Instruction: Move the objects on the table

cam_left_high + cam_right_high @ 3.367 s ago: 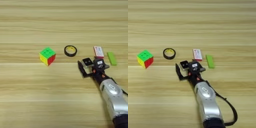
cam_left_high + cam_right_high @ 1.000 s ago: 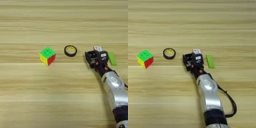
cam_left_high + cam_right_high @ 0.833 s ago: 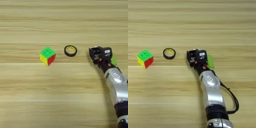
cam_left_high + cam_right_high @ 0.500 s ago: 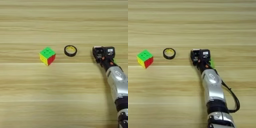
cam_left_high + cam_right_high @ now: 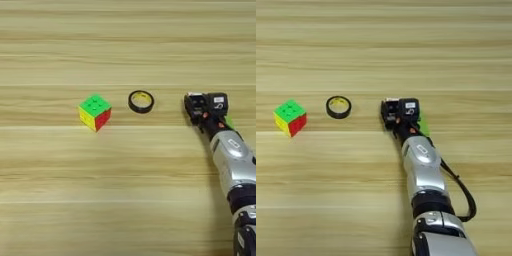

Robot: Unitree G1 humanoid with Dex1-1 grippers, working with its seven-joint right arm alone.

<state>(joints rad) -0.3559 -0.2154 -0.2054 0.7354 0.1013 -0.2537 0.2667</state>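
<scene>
We look down on the table (image 5: 60, 200), light wood with plank lines running side to side. The puzzle cube (image 5: 95, 112) sits at about nine o'clock from centre, green face up, yellow and red faces toward us, nothing touching it. Just to its three o'clock, and a little toward twelve, lies the black ring (image 5: 141, 101), flat on the wood, clear of the cube and clear of the arm.

The right arm (image 5: 421, 170) enters from six o'clock and runs up toward the middle of the table's right half, a black cable looping off its side. The gripper (image 5: 397, 114) ends at three o'clock from the ring, well apart from it. It sits directly over the spot where the red-and-white box lies, just to the nine o'clock side of the green block (image 5: 422, 126); we see only a sliver of light green showing at the wrist's three o'clock side, the rest hidden beneath the hand. We cannot tell whether the fingers are spread or pressed together, nor whether they touch the box: the black housing with its white label blocks that.

The arm itself is what stands in the way on the right side; the cube and ring stand unobstructed. We see no container in either view.
</scene>
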